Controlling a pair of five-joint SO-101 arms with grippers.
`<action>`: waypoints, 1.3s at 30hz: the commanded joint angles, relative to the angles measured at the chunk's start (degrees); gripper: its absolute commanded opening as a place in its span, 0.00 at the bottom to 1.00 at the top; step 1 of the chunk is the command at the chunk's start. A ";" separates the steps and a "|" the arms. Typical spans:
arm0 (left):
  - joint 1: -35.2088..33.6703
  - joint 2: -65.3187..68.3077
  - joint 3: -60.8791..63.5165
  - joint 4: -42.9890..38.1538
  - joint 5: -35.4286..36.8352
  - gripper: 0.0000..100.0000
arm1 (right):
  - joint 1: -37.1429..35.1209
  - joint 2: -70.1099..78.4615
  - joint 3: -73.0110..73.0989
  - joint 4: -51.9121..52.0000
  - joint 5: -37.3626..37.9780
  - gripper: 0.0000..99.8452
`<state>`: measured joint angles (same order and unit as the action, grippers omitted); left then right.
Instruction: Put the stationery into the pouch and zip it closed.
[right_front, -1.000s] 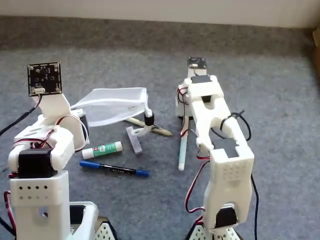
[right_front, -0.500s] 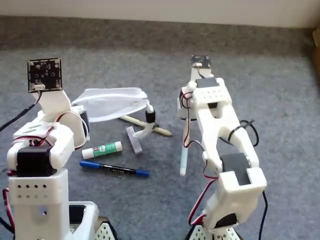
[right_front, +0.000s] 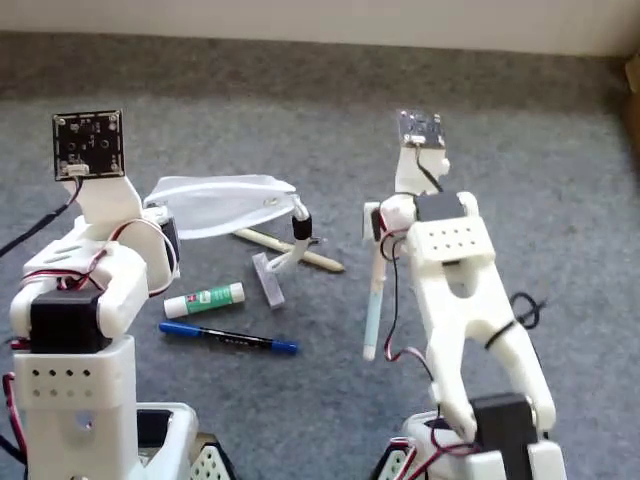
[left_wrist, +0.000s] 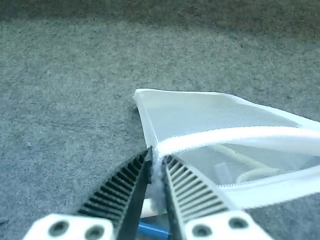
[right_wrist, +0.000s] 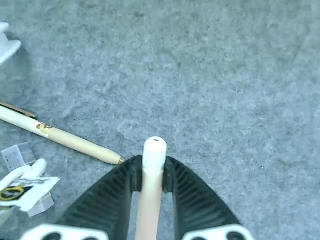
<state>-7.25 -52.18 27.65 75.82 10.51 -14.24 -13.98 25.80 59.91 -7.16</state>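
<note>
A white mesh pouch (right_front: 225, 205) hangs open at the left, and my left gripper (left_wrist: 157, 157) is shut on its edge near one corner (left_wrist: 150, 130). My right gripper (right_wrist: 152, 162) is shut on a white pen (right_front: 375, 305), which hangs tilted above the carpet right of centre; the pen's end (right_wrist: 154, 147) sticks out between the jaws. On the carpet lie a beige pen (right_front: 290, 250) by the pouch mouth, a glue stick (right_front: 205, 298), a blue pen (right_front: 230, 338) and a small clear piece (right_front: 268, 278). The beige pen (right_wrist: 60, 135) also lies to the left of my right gripper.
A white strap with a dark end (right_front: 298, 235) dangles from the pouch over the beige pen. Grey carpet (right_front: 520, 170) covers the floor, with open room to the right and behind. The two arm bases stand at the near edge.
My right arm has risen and swung slightly right, carrying the white pen up off the carpet. The left arm has raised the pouch a little.
</note>
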 joint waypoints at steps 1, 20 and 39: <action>1.36 6.29 -11.03 5.36 0.62 0.01 | 0.31 -11.30 4.00 -3.74 -0.53 0.01; 5.05 25.98 -33.80 17.41 3.25 0.01 | 0.48 -28.53 14.29 -9.36 -3.60 0.01; 0.48 25.80 -29.05 16.53 3.34 0.01 | -10.33 -55.08 13.58 -13.49 -3.16 0.01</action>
<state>-5.93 -26.33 -1.36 92.97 13.32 -20.04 -63.30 40.31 51.74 -10.24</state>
